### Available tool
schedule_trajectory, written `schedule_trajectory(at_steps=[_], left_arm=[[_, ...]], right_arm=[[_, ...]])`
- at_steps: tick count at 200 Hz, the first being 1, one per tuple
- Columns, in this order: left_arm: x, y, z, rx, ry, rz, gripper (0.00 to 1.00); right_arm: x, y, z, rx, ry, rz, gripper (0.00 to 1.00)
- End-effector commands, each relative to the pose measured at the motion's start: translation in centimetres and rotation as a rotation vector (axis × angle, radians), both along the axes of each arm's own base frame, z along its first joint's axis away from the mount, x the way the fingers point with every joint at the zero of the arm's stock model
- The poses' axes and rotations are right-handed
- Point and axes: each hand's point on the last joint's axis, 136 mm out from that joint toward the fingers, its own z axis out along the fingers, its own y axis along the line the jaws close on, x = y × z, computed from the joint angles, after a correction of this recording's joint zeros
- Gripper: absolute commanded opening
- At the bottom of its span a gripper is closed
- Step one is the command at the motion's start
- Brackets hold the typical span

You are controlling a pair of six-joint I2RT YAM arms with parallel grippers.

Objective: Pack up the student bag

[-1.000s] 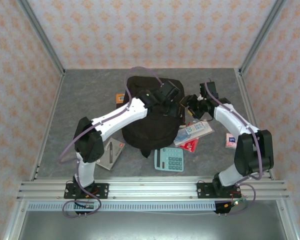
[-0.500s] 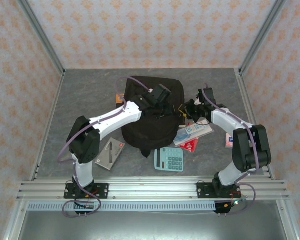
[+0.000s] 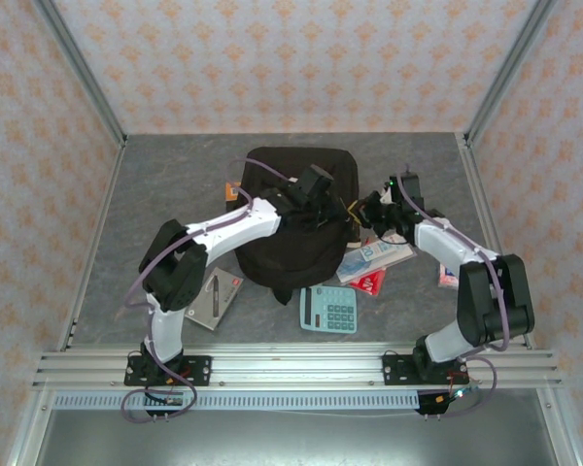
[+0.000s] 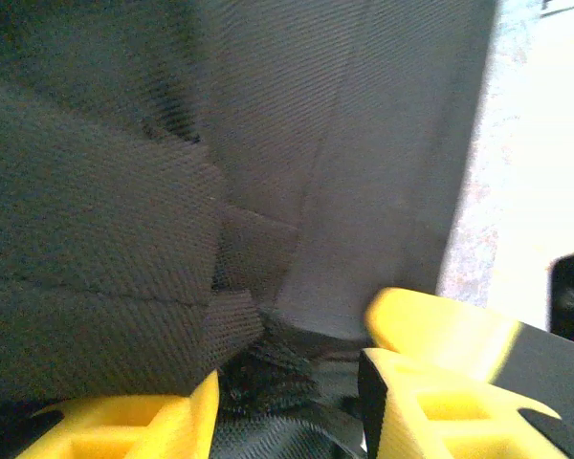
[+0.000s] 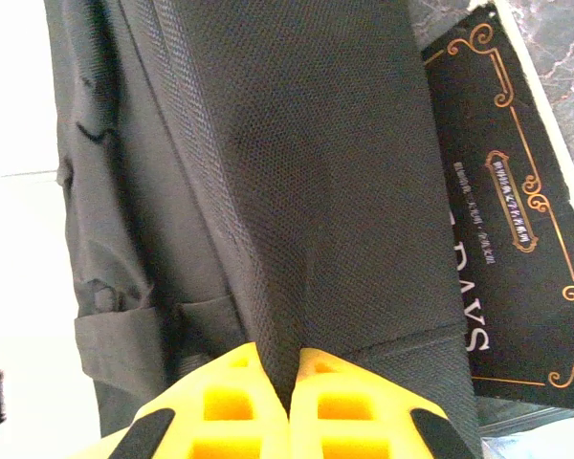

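The student bag (image 3: 291,238) is a large black fabric backpack lying in the middle of the table. My left gripper (image 3: 316,192) is on its upper part. In the left wrist view that gripper (image 4: 287,406) has its yellow fingers (image 4: 153,421) apart, with bunched black fabric and a strap of the bag (image 4: 124,220) between them. My right gripper (image 3: 369,212) is at the bag's right edge. In the right wrist view it (image 5: 289,373) is shut, pinching a fold of the bag's cloth (image 5: 297,191).
A black book with gold ornament (image 5: 517,220) lies right beside the bag. Booklets (image 3: 377,255), a red item (image 3: 369,282) and a blue calculator (image 3: 328,309) lie in front right of the bag. A grey notebook (image 3: 214,296) lies front left, a small card (image 3: 449,274) far right.
My right gripper moved in to the bag's right edge and closed on its fabric. The left gripper shifted slightly on the bag's top, its fingers spreading a little.
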Motion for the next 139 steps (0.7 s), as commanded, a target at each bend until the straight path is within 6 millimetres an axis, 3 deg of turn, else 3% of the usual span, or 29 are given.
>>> schedule_trajectory(at_steps=[1, 38, 74, 94, 139], left_arm=[[0.8, -0.3, -0.2, -0.035, 0.025, 0.041, 0.43], [0.6, 0.5, -0.8, -0.003, 0.046, 0.073, 0.43], [1.0, -0.8, -1.7, -0.051, 0.074, 0.072, 0.41], [1.3, -1.2, -1.8, -0.055, 0.073, 0.069, 0.34], [2.1, -2.1, -1.0, -0.069, 0.039, 0.04, 0.07]], right_arm=[[0.2, 0.0, 2.2, 0.039, -0.068, -0.015, 0.0], [0.1, -0.1, 2.3, 0.045, -0.071, -0.024, 0.0], [0.0, 0.0, 2.4, 0.072, -0.079, -0.036, 0.0], [0.0, -0.1, 2.4, 0.071, -0.082, -0.041, 0.0], [-0.4, -0.4, 2.3, 0.043, -0.084, -0.042, 0.0]])
